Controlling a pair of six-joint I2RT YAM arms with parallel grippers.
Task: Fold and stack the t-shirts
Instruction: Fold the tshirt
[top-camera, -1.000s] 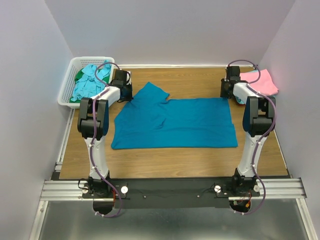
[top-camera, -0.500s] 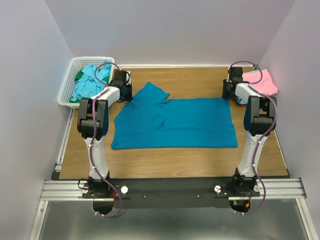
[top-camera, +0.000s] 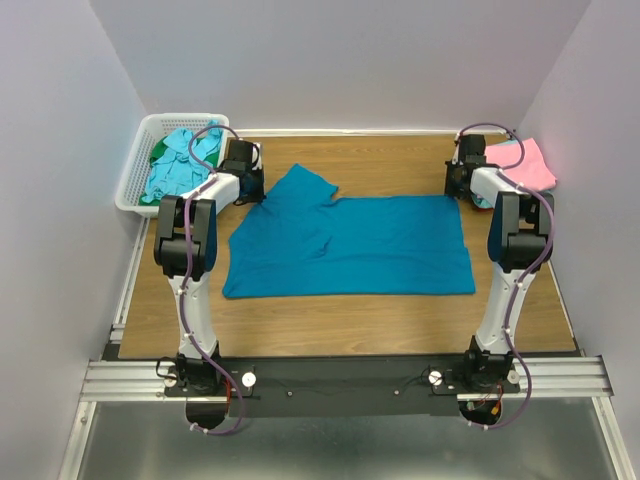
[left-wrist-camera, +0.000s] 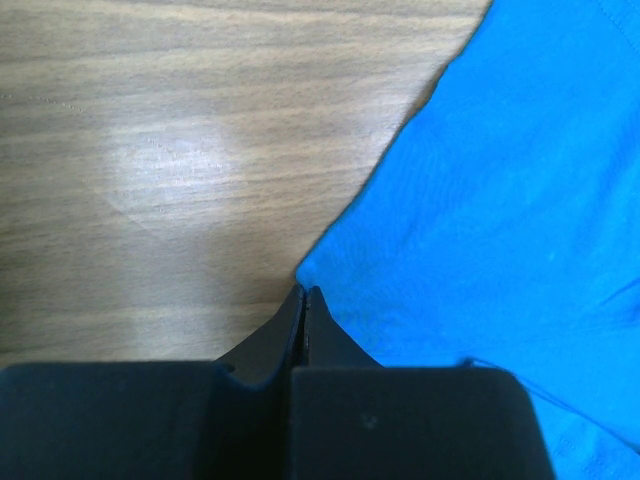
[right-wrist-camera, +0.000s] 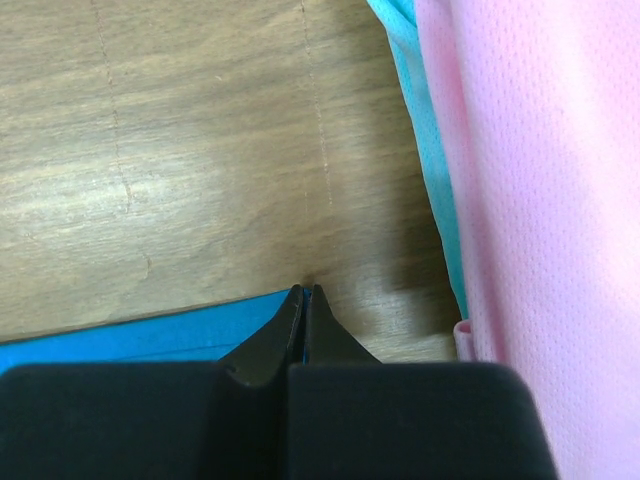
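Across the middle of the wooden tabletop the teal-blue t-shirt is seen spread out almost flat, a few creases showing on its left half and one sleeve pointed toward the far edge. Off the far left corner the white basket is parked, and it is heaped with a pale turquoise shirt, a bit of green shirt tucked behind. At the far right corner the pink shirt is laid folded, with a thin aqua layer peeking out from under it. Now the claws: the left gripper is clenched on the teal-blue cloth at its far left point, and the right gripper is pinched shut on the shirt's far right corner, just beside the pink shirt.
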